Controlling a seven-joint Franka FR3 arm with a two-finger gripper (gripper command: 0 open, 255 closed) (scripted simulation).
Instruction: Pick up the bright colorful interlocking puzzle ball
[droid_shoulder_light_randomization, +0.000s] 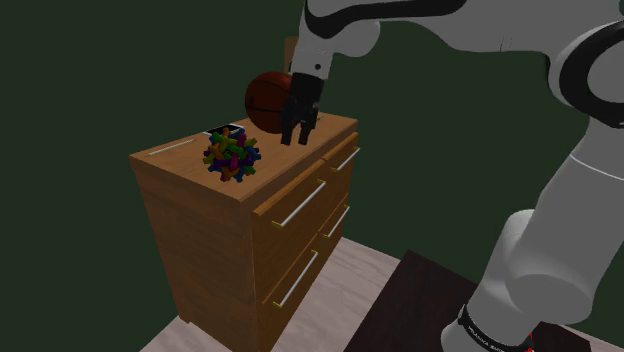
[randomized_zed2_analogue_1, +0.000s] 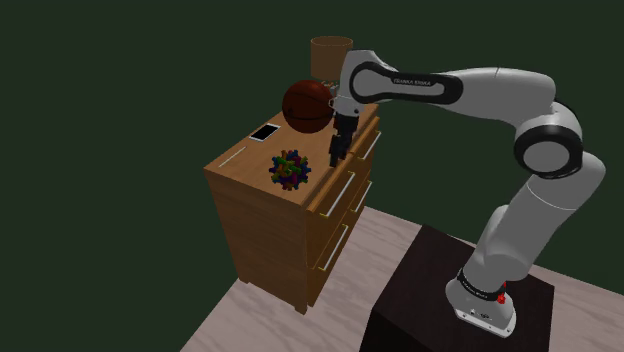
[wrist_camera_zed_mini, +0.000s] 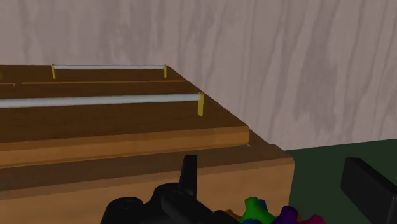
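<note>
The puzzle ball (droid_shoulder_light_randomization: 232, 155) is a spiky cluster of blue, green, red and purple pieces. It rests on top of the wooden dresser (droid_shoulder_light_randomization: 200, 230), near its front edge. My black gripper (droid_shoulder_light_randomization: 298, 136) hangs open above the dresser top, to the shoulder view's right of the ball and apart from it. In the second exterior view the gripper (randomized_zed2_analogue_1: 335, 155) likewise stands right of the ball (randomized_zed2_analogue_1: 289, 170). In the wrist view the ball's coloured tips (wrist_camera_zed_mini: 273, 213) peek up between the spread fingers (wrist_camera_zed_mini: 188, 175), with nothing clasped.
A brown basketball (droid_shoulder_light_randomization: 268, 100) sits on the dresser just behind the gripper. A small white-rimmed phone (randomized_zed2_analogue_1: 264, 132) lies behind the puzzle ball. A tan cylinder (randomized_zed2_analogue_1: 330, 55) stands at the back. Drawer handles (wrist_camera_zed_mini: 102, 100) face the pale floor; the dark stand (randomized_zed2_analogue_1: 420, 300) is below.
</note>
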